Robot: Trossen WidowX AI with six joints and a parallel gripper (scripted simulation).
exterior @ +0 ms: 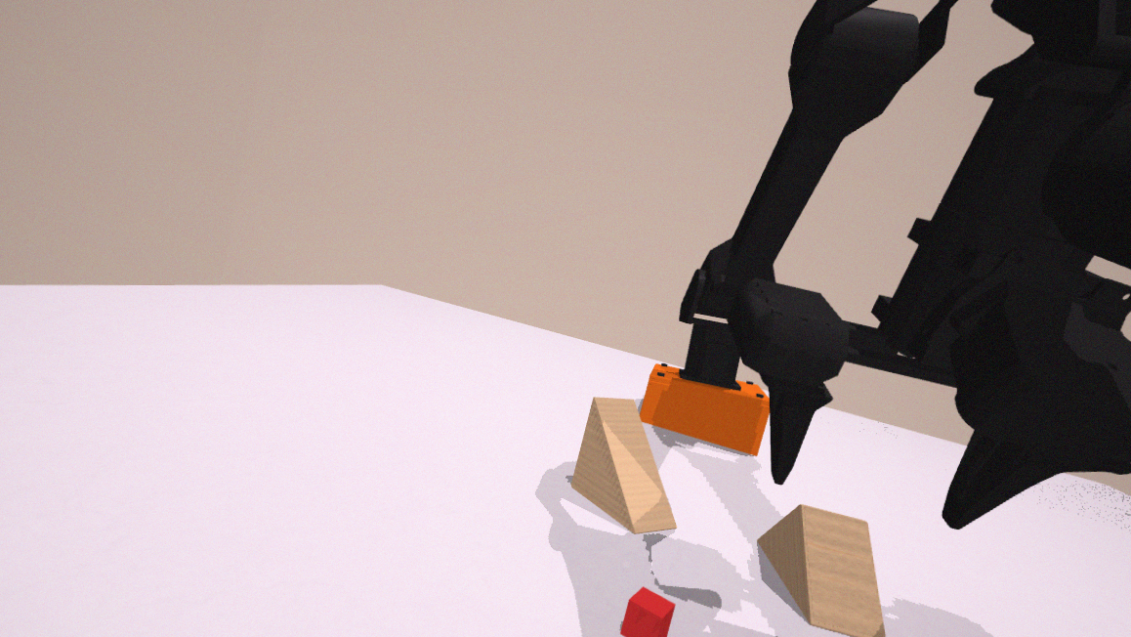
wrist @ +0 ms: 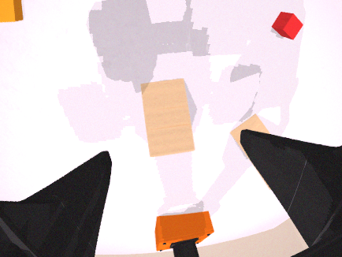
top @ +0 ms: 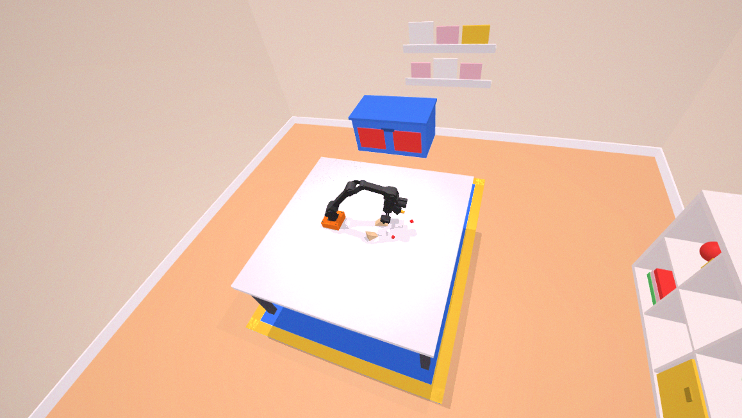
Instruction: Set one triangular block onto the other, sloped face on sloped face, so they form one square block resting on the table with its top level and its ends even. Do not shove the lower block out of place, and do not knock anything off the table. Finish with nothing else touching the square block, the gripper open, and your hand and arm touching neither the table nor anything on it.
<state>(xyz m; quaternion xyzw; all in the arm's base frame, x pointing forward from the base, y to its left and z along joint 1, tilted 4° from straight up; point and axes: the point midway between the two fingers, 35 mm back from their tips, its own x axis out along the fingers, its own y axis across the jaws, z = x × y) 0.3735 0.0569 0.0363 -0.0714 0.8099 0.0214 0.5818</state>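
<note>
One wooden triangular block (top: 370,235) (exterior: 599,466) (wrist: 252,125) stands on the table, its sloped face towards the red cube; my right finger partly covers it in the wrist view. The other wooden triangular block (top: 380,224) (exterior: 840,571) (wrist: 167,118) lies apart from it on the table, a broad face towards the exterior camera and a narrow edge uppermost. My gripper (exterior: 866,504) (wrist: 177,147) is wide open and empty, above and towards the base side of this second block. The fingertips appear clear of both blocks.
A red cube (top: 393,237) (exterior: 647,613) (wrist: 287,25) lies beyond the blocks from the base. Another red cube (top: 411,221) and a yellow block (top: 402,211) (wrist: 9,10) lie farther out. The orange arm base (top: 332,220) (exterior: 702,415) (wrist: 183,226) stands on the white table (top: 332,280).
</note>
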